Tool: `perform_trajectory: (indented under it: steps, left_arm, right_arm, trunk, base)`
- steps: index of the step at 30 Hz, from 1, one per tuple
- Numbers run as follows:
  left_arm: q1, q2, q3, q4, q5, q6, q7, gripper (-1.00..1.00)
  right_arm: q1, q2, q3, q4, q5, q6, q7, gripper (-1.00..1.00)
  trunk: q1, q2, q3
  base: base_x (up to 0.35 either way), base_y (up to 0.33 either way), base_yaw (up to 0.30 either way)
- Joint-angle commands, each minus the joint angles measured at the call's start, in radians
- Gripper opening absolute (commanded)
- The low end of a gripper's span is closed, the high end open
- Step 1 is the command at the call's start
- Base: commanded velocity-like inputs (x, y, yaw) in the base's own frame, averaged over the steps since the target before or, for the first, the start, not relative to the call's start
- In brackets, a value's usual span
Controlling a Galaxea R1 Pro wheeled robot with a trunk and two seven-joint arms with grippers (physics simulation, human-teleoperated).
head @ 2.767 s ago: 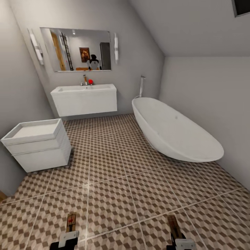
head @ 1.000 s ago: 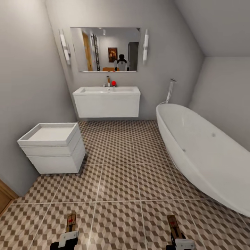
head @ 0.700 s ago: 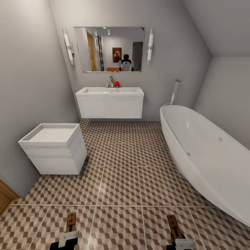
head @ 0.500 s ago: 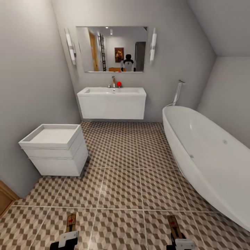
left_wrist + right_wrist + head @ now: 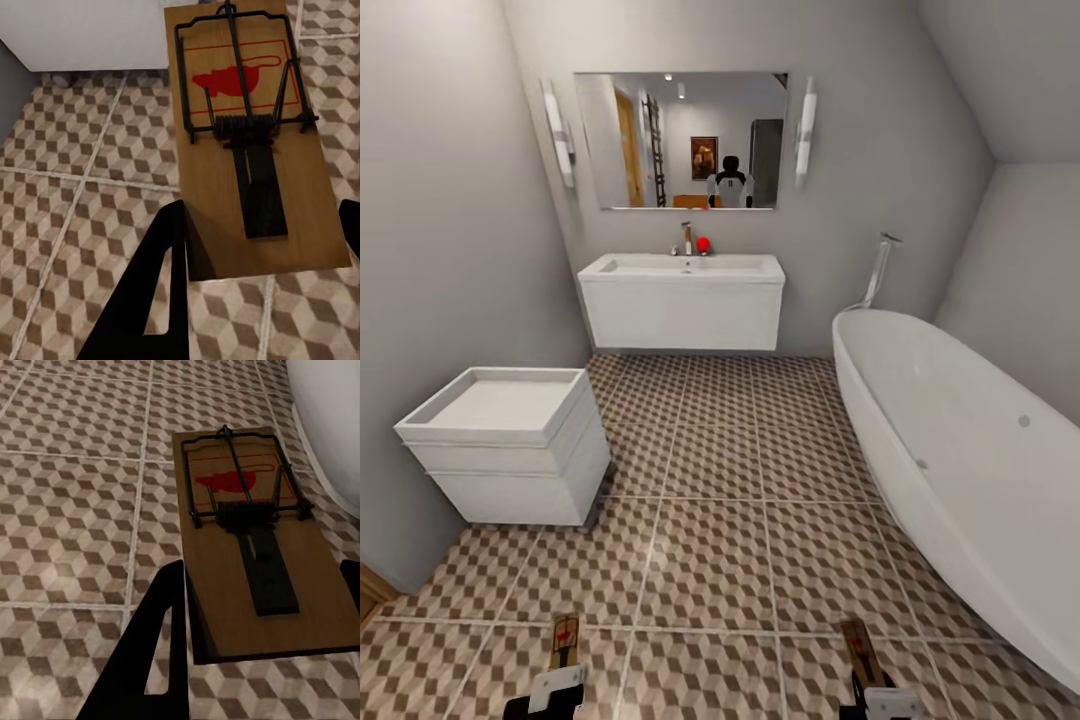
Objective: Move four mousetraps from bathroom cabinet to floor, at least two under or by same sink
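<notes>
Both jaws clamped on flat brown wooden mousetraps: left trap [image 5: 255,142], right trap [image 5: 251,547], carried low over cube-patterned tile floor [image 5: 710,560]. White rectangular sink [image 5: 682,268] at 12 o'clock; approach closer, lower flat, then release beneath it.

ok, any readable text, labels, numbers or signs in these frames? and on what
No words, brands or numbers can be read.
Left gripper's mousetrap: red mouse silhouette in a red outline, no lettering.
Right gripper's mousetrap: the same red mouse mark, no lettering.
Framed picture reflected in the mirror: too small and blurred to read.
Sink, toilet and bathtub: no markings visible.
</notes>
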Motion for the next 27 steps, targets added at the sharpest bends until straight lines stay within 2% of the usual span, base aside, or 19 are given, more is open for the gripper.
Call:
perform_trajectory:
  steps: [1,27]
  left_arm:
    - [-0.001,-0.001,-0.004,0.002,-0.009,-0.001,0.010,-1.00]
    - [-0.001,-0.001,-0.004,0.003,-0.009,-0.001,0.010,-1.00]
  right_arm:
    - [-0.001,0.000,0.008,0.001,0.001,-0.001,-0.010,-1.00]
    - [0.000,0.001,0.008,0.001,0.001,-0.001,-0.009,-1.00]
  trunk:
    - [0.000,0.000,-0.001]
    - [0.000,0.000,-0.001]
  base:
    - [0.257,0.000,0.000]
    - [0.282,0.000,0.000]
